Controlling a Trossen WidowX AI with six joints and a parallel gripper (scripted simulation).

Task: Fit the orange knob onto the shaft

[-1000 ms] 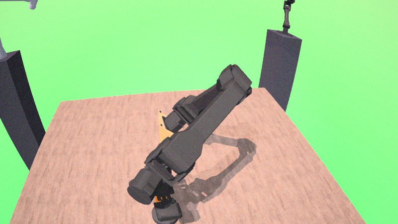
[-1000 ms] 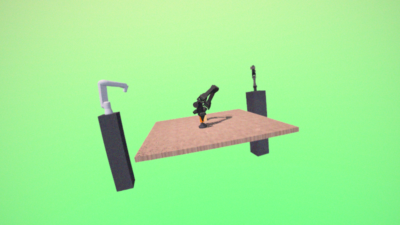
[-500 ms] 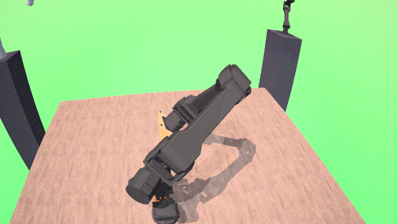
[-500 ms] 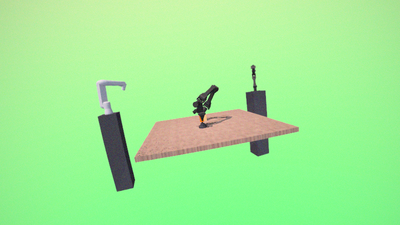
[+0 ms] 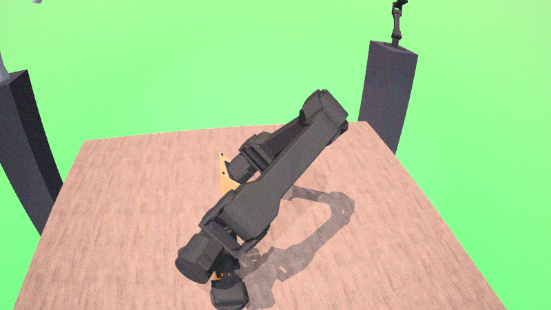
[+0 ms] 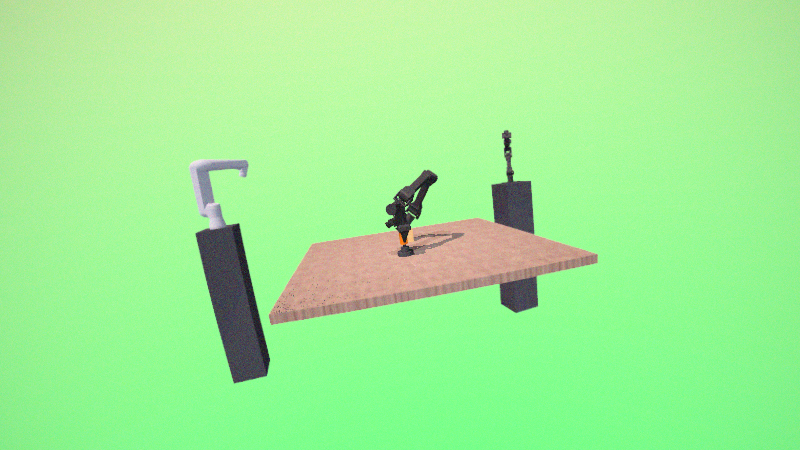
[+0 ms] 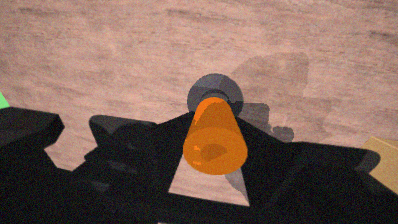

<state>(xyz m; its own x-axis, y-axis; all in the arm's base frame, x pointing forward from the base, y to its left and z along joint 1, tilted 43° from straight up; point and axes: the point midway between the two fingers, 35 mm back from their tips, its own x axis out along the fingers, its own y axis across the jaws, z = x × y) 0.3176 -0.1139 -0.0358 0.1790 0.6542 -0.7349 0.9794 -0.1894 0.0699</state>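
Note:
The orange knob [image 7: 215, 150] [image 6: 401, 239] is held upright between the fingers of my gripper [image 7: 213, 117]. My gripper is shut on it. In the wrist view the knob's lower end overlaps the middle of the round grey pedestal [image 7: 215, 82] [image 6: 405, 253], with a thin dark ring showing just behind it. In the exterior view the pedestal is directly below the fingers. The shaft and the knob's hole are hidden, so I cannot tell how they line up or whether the knob is on the shaft. In the top view the arm covers most of the knob [image 5: 215, 277].
A yellow plate [image 5: 228, 186] [image 7: 386, 157] stands by my arm's base on the wooden table [image 5: 134, 192] [image 6: 346, 274]. Off the table, a pale arm [image 6: 201, 187] stands on a dark pillar [image 6: 232, 307], and a dark arm [image 6: 507, 153] on another pillar [image 6: 511, 204] [image 5: 389, 85].

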